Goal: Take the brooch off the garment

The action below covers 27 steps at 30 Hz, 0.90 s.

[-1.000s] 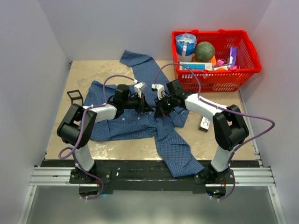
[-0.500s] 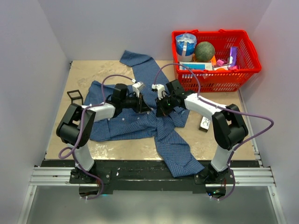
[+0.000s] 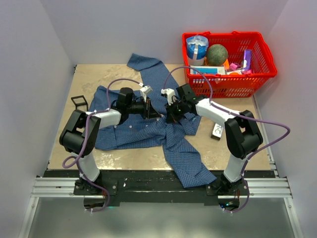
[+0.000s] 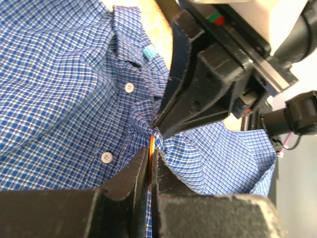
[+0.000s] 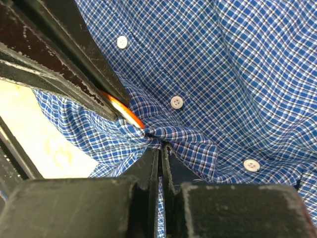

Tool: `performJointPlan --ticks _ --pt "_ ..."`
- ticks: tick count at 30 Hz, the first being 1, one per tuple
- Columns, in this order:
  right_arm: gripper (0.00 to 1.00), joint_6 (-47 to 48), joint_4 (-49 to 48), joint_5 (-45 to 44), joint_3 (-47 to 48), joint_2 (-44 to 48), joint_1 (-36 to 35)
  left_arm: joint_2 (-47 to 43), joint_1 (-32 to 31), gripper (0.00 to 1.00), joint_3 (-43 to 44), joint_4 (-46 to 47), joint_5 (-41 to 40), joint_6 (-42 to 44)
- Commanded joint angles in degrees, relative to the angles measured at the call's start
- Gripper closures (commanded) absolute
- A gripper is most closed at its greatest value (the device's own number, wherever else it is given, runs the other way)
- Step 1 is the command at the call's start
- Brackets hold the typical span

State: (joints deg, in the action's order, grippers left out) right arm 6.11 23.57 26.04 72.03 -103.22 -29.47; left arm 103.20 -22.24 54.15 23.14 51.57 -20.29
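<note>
The blue checked shirt (image 3: 141, 133) lies crumpled on the table under both arms. My left gripper (image 3: 154, 113) is shut on the thin orange brooch (image 4: 151, 143), seen edge-on between its fingertips (image 4: 140, 163). The brooch also shows in the right wrist view (image 5: 126, 113), where it still touches a bunched peak of cloth. My right gripper (image 3: 169, 117) is shut on a fold of the shirt (image 5: 198, 144) right beside the brooch. In the left wrist view the right gripper's black fingers (image 4: 198, 99) pinch the cloth just above the brooch. White buttons (image 5: 177, 102) lie nearby.
A red basket (image 3: 257, 74) full of items stands at the back right. A small white box (image 3: 216, 131) lies to the right of the shirt. A black clip-like frame (image 3: 79, 102) lies at the left. Walls close in on three sides.
My left arm has drawn back a little to the left with the brooch in its grip. The right gripper keeps its hold on the cloth and has barely shifted.
</note>
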Motion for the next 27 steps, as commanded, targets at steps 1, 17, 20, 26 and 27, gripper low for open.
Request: performJointPlan --ticks 1,17,20,26,27 --pt "0.80 2.8 0.9 2.7 1.8 0.4 1.2 -0.5 0.6 1.00 -0.1 4.9 4.4 -2.6" --pt "0.64 2.7 -1.2 21.8 3.5 -0.8 1.4 0.5 0.6 1.00 -0.9 6.9 7.0 -4.0" --pt "0.84 3.5 -0.7 21.7 3.5 -1.4 1.4 0.3 0.6 0.94 -1.1 6.7 6.0 -4.2" --pt "0.98 5.5 0.8 20.1 2.8 -1.2 1.4 0.1 0.9 0.68 0.6 1.8 2.7 -1.8" --pt "0.98 5.5 0.9 20.2 2.6 -1.2 1.4 0.1 0.9 0.68 0.6 2.1 3.0 -1.8"
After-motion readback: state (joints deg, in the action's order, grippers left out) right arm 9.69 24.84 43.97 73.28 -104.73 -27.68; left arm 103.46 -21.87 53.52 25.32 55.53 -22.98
